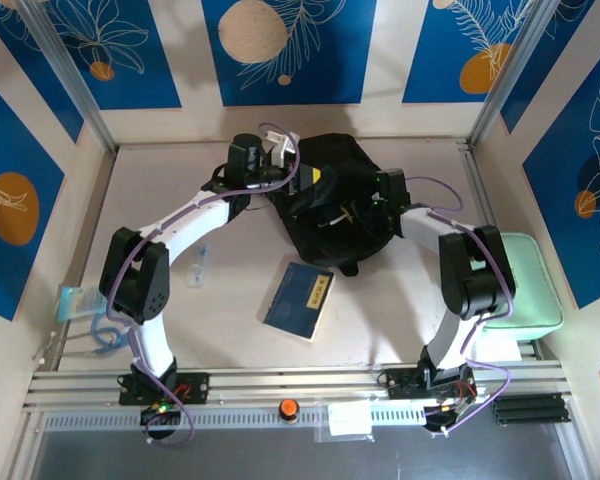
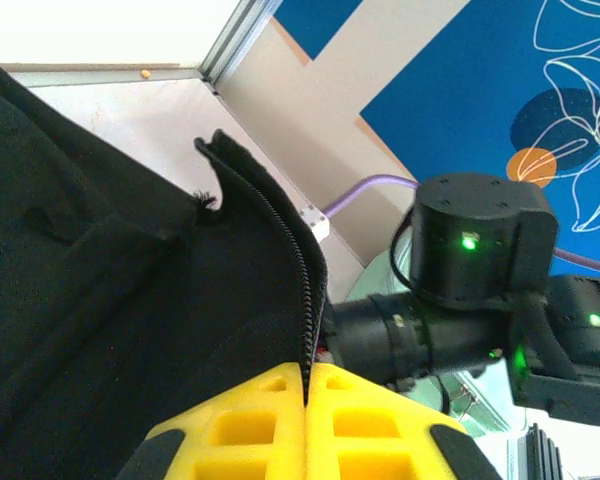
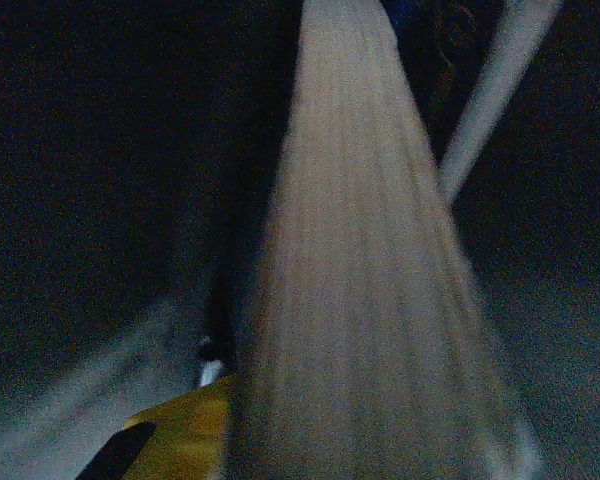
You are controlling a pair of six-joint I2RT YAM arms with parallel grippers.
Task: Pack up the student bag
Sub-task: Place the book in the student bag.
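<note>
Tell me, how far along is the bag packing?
Early, it seems. Left end effector clamps the zipper edge of the student bag, holding it open; right end effector reaches inside. Probably left to pack: blue book and mint-green case, outside on the table.

Right end effector [image 1: 366,211] buried in student bag [image 1: 325,242] (interior dark, blurred).

The top external camera looks steeply down from above and behind the arm bases [image 1: 160,385] over the whole worktop [image 1: 230,330]. The left wrist camera sits close against the student bag [image 2: 100,300], facing the right arm [image 2: 480,260]; the overhead view shares both. The right wrist camera is pressed near something dark and blurred.
</note>
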